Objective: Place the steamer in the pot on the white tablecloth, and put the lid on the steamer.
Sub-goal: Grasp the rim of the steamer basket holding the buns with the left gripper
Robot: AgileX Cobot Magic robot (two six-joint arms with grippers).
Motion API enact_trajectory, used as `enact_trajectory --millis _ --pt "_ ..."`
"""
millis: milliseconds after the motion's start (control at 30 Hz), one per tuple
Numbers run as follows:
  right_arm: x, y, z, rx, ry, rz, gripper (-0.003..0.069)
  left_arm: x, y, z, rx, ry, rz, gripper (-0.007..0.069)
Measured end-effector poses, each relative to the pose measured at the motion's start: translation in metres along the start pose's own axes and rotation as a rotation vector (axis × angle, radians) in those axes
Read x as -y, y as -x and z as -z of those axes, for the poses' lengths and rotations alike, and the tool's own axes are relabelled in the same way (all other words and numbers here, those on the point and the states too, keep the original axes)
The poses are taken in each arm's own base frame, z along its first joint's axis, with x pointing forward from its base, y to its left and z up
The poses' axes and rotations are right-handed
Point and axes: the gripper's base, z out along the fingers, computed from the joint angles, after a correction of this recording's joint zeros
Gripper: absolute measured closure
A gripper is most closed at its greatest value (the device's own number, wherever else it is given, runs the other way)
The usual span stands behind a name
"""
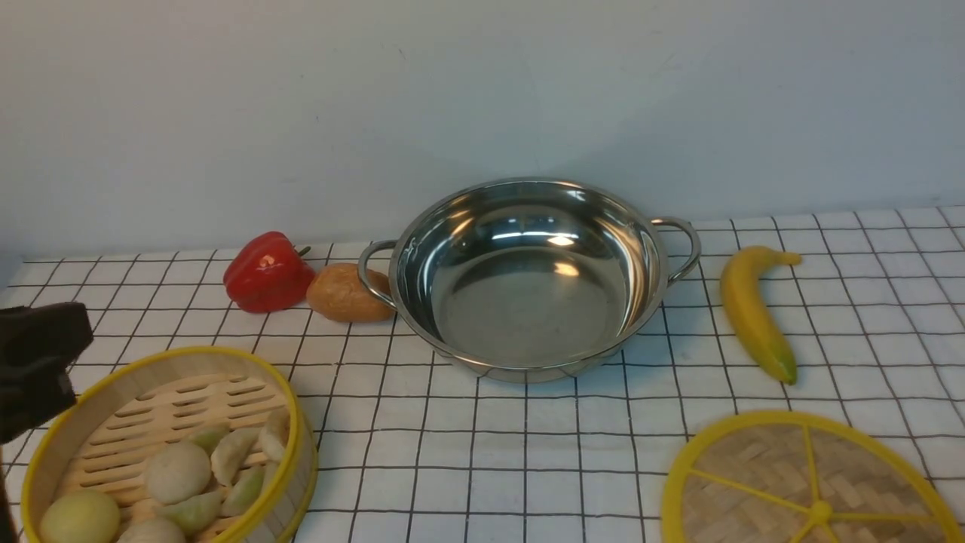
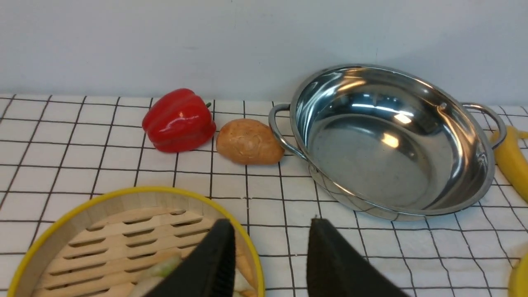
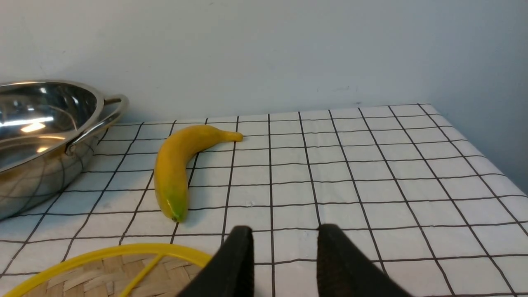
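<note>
Left gripper (image 2: 271,225) hangs parted over the steamer (image 2: 123,231) (right gripper (image 3: 285,230) also parted, low beside the lid (image 3: 123,277))

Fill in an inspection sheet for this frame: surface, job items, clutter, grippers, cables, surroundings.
Surface: white cloth with thin black grid, lying flat.
Job's things: round yellow-rimmed bamboo steamer basket, near left, holds pale dumplings; shiny steel pot, centre, empty; flat woven bamboo lid with yellow spokes, near right.
Clutter: red bell pepper and brown potato-like lump left of pot; yellow banana right.
Grippers: left gripper open over steamer rim; right gripper open beside lid.
Cables: nothing seen.
Surroundings: plain pale wall.
</note>
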Motion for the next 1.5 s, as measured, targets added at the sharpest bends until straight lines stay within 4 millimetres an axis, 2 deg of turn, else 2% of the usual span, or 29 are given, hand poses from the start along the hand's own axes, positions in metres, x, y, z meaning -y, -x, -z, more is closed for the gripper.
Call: enact_trajectory --millis 67,167,267,367,467,633,700,800,833,867,933,1033,1133,1300,1500 --pt "0.000 0.002 0.000 0.022 0.005 0.022 0.0419 -0.001 0.000 -0.008 -0.031 0.003 -0.031 0.0382" --pt "-0.004 0.010 0.001 0.108 0.047 -0.048 0.0419 -0.003 -0.001 -0.017 -0.067 0.008 -0.069 0.0382" --pt "-0.009 0.030 0.006 0.311 0.171 -0.455 0.0419 -0.004 0.002 -0.025 -0.116 0.006 -0.085 0.0382" --pt "-0.005 0.040 0.009 0.403 0.251 -0.853 0.0419 -0.006 0.012 -0.031 -0.208 0.022 -0.125 0.0382" --pt "-0.004 0.041 0.010 0.410 0.272 -0.982 0.0419 -0.013 0.023 -0.042 -0.299 0.080 -0.198 0.0382" --pt "-0.006 0.038 0.008 0.364 0.264 -0.923 0.0419 -0.031 0.046 -0.061 -0.388 0.189 -0.267 0.0382" --pt "-0.007 0.033 0.006 0.303 0.242 -0.913 0.0419 -0.049 0.056 -0.076 -0.470 0.230 -0.261 0.0382" --pt "-0.008 0.026 0.004 0.228 0.205 -0.887 0.0419 -0.080 0.060 -0.103 -0.554 0.255 -0.213 0.0382" --pt "-0.008 0.025 0.004 0.223 0.203 -0.887 0.0419 -0.080 0.060 -0.104 -0.558 0.253 -0.217 0.0382" --pt "-0.008 0.023 0.003 0.196 0.193 -0.886 0.0419 -0.091 0.060 -0.113 -0.578 0.248 -0.198 0.0382" --pt "-0.009 0.017 0.002 0.118 0.180 -0.845 0.0419 -0.109 0.057 -0.125 -0.622 0.223 -0.210 0.0382" --pt "-0.013 0.024 0.006 0.092 0.221 -0.748 0.0419 -0.125 0.045 -0.139 -0.709 0.186 -0.238 0.0382" --pt "-0.022 0.053 0.018 0.149 0.354 -0.524 0.0419 -0.146 0.025 -0.164 -0.813 0.145 -0.233 0.0382" --pt "-0.032 0.070 0.023 0.090 0.488 -0.379 0.0419 -0.162 -0.001 -0.196 -0.919 0.113 -0.236 0.0382" --pt "-0.047 0.076 0.013 -0.085 0.558 -0.277 0.0419 -0.176 -0.010 -0.214 -0.945 0.148 -0.272 0.0382"
